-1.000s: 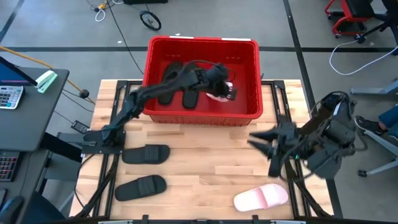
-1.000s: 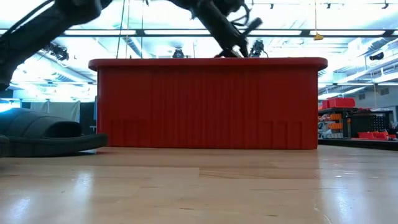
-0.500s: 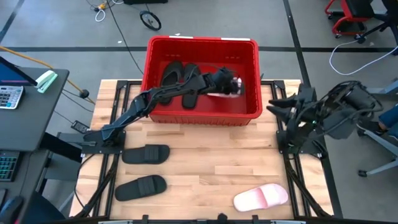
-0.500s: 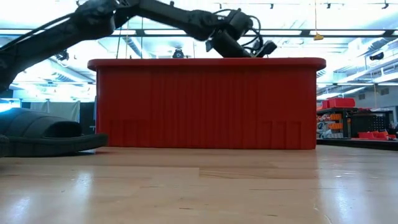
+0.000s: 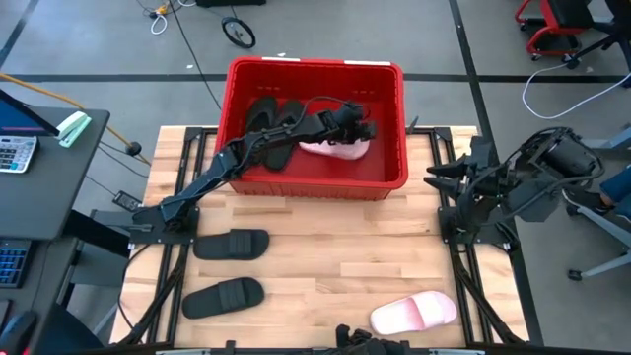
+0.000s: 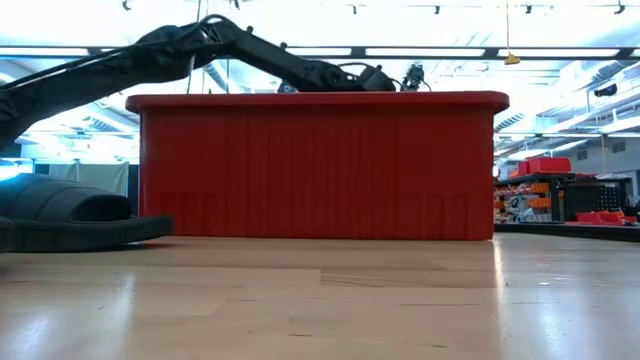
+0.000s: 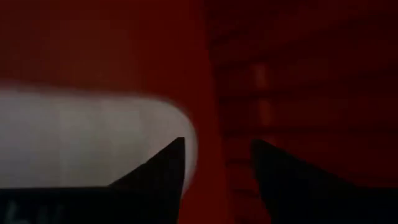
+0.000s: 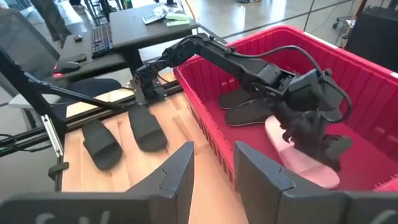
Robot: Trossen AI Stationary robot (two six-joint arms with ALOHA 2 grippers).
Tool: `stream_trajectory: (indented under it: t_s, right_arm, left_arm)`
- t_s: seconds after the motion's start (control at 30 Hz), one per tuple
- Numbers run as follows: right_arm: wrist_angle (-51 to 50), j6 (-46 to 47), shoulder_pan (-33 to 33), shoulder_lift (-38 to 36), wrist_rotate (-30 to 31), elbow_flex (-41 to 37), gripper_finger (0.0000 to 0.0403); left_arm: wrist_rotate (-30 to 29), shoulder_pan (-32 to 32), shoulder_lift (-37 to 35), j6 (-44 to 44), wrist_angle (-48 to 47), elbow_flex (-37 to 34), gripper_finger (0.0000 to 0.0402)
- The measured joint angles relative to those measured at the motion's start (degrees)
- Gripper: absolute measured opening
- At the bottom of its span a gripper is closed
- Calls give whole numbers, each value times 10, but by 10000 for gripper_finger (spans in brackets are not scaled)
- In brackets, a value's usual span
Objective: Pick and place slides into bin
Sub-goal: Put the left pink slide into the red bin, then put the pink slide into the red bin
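The red bin [image 5: 394,118] stands at the table's far middle. My left gripper [image 5: 366,131] reaches into it from the left and stands open [image 7: 217,168] just over a pale pink slide [image 5: 335,150], which lies on the bin floor [image 8: 314,173]. Two black flip-flops [image 5: 274,123] lie in the bin's left half. On the table lie two black slides [image 5: 232,244] [image 5: 224,296] at the near left and a second pale pink slide [image 5: 414,313] at the near right. My right gripper [image 5: 436,178] waits open [image 8: 214,165] at the table's right edge. My left gripper stands open right at the pale pink slide's end [image 7: 168,134]; nothing lies between its fingers, only the red bin wall shows in the gap. Whether a finger touches the slide, I cannot tell.
Bare wood lies between the bin's near wall [image 6: 315,165] and the slides on the table. A desk with a keyboard and a calculator [image 5: 15,148] stands left of the table. Cables and chair bases lie on the floor beyond.
My left gripper has gone down into the bin with the pale pink slide, which now lies flat on the bin floor. The bin has slid a little toward the table's left. My right gripper has drawn back from over the table to its right edge.
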Motion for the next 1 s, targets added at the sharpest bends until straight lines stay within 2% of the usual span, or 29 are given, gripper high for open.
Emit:
stream_trajectory:
  t_s: [0.13,0.27,0.43,0.53,0.67,0.73,0.9,1.0]
  right_arm:
    - [-5,12,0,0,-2,-8,119]
    - [-6,12,0,1,-2,-8,119]
    - [-6,12,0,1,-12,-8,119]
    - [-6,26,0,2,-92,-8,119]
    - [-6,98,11,20,-254,-9,119]
    - [-3,151,36,35,-306,-15,119]
    - [-3,293,92,74,-327,-49,119]
    - [-1,423,127,83,-339,-105,116]
  left_arm:
    - [2,6,0,-25,14,1,226]
    - [5,8,-1,-22,46,2,238]
    - [32,4,-2,-47,231,2,225]
    - [57,0,-2,-59,337,2,212]
    - [144,-4,-15,-89,443,3,200]
    - [177,-7,-28,-99,480,3,197]
    - [189,-22,-78,-68,497,3,200]
    - [191,-33,-115,-49,498,3,201]
